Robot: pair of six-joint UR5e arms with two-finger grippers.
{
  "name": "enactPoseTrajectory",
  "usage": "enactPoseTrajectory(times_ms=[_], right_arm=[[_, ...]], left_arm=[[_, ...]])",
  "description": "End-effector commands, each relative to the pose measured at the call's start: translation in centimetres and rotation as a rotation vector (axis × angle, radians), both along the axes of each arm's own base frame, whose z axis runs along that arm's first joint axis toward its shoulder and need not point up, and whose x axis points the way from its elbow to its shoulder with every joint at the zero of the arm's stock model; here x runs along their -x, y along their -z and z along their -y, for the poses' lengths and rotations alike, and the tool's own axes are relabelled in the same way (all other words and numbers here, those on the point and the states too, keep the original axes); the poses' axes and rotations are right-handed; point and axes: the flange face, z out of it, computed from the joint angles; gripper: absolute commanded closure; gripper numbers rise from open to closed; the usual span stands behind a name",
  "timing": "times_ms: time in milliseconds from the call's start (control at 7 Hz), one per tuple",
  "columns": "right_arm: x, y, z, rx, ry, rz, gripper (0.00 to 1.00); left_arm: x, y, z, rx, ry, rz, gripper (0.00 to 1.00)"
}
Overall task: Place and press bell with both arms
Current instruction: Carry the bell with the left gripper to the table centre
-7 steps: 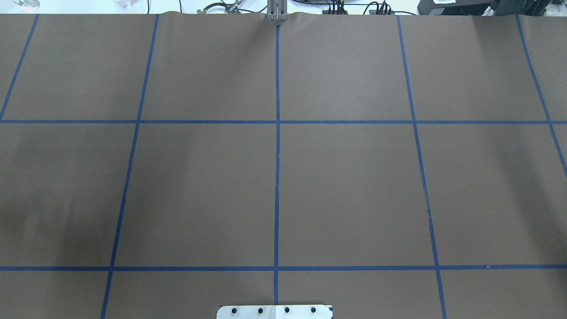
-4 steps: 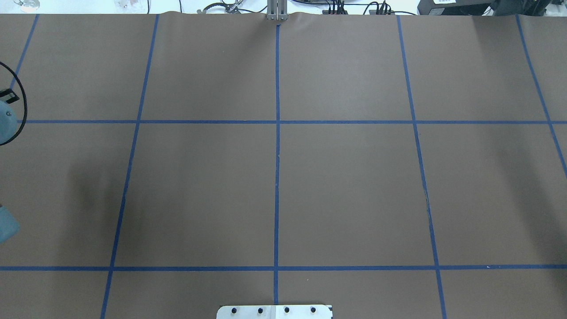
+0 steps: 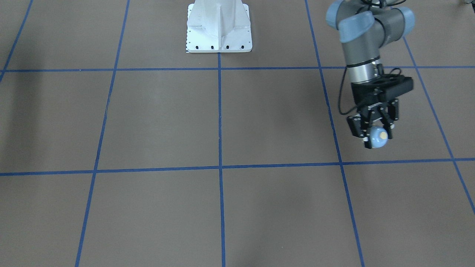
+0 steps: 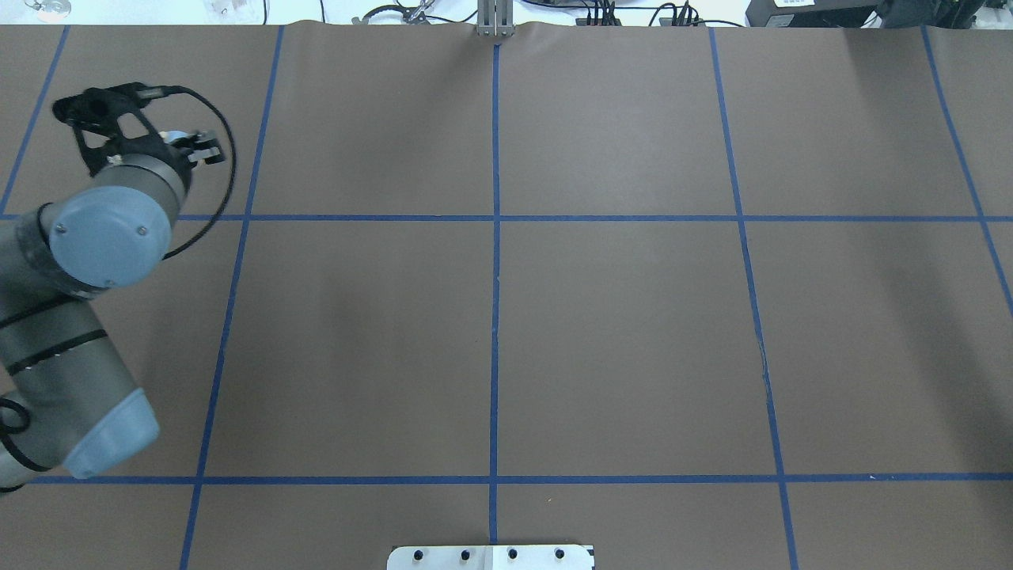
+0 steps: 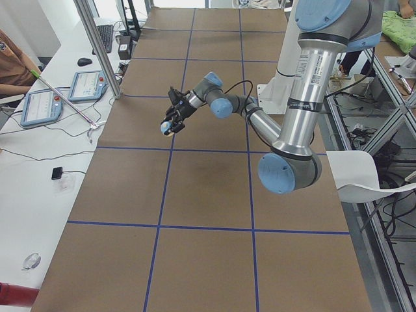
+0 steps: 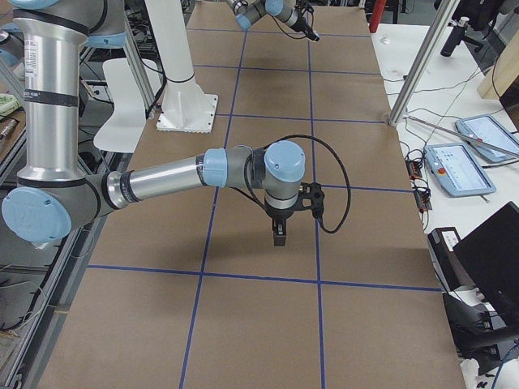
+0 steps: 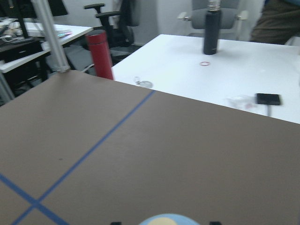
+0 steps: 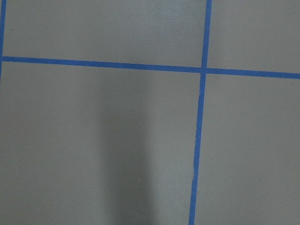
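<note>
My left gripper (image 3: 377,140) is shut on the small light-blue bell (image 3: 380,137) and holds it tilted above the brown table, its cream button facing away from the robot. The exterior left view shows the same gripper (image 5: 173,119) with the bell (image 5: 167,129) at its tip. The bell's top shows at the bottom edge of the left wrist view (image 7: 164,220). In the overhead view the left arm (image 4: 103,237) hides most of the bell. My right gripper (image 6: 278,232) points down over the table near the middle; I cannot tell whether it is open or shut.
Blue tape lines (image 3: 219,167) divide the brown table into squares. The white pedestal (image 3: 219,29) stands at the robot's side. A metal post (image 6: 422,61), tablets (image 5: 39,107) and a red bottle (image 7: 101,54) are on or beside the white side desks.
My left arm has come into the overhead view from the left edge and moved forward over the far-left squares. Nothing else in that view has changed.
</note>
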Motion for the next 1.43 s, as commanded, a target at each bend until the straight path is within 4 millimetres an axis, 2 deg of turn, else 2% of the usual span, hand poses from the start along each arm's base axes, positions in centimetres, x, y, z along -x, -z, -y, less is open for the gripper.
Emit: enactPoseTrajectory(times_ms=[0,143,286,429,571,714,857,1000,1143,1286], right_arm=[[0.2,0.6,1.5,-0.014,0.005,0.0,0.0],[0.2,0.6,2.4,-0.015,0.005,0.001,0.0],[0.3,0.7,2.6,-0.017,0.007,0.002,0.0],[0.4,1.2,3.0,-0.025,0.007,0.003,0.0],[0.4,1.2,3.1,-0.026,0.007,0.003,0.0],[0.4,1.1,3.1,-0.023,0.007,0.003,0.0],[0.4,1.1,3.1,-0.022,0.007,0.005,0.0],[0.6,0.9,3.1,-0.019,0.01,0.012,0.0],[0.6,0.6,3.2,-0.011,0.01,0.018,0.0],[0.6,0.6,3.2,-0.011,0.01,0.018,0.0]], left_arm=[[-6.0,4.8,-2.4,-0.181,-0.116,-0.09,1.0],[-10.0,3.6,-1.1,-0.23,-0.138,-0.091,1.0],[-14.4,5.3,1.0,-0.276,-0.15,-0.098,1.0],[-16.5,6.3,1.4,-0.309,-0.176,-0.092,1.0],[-17.6,6.4,0.5,-0.325,-0.203,-0.102,1.0],[-19.5,7.2,0.4,-0.345,-0.244,-0.053,1.0],[-22.5,8.7,1.2,-0.348,-0.255,-0.052,1.0],[-25.7,9.3,0.5,-0.354,-0.277,-0.062,1.0],[-27.7,10.1,-0.1,-0.351,-0.295,-0.059,1.0],[-28.9,9.9,-0.6,-0.345,-0.309,-0.053,1.0]])
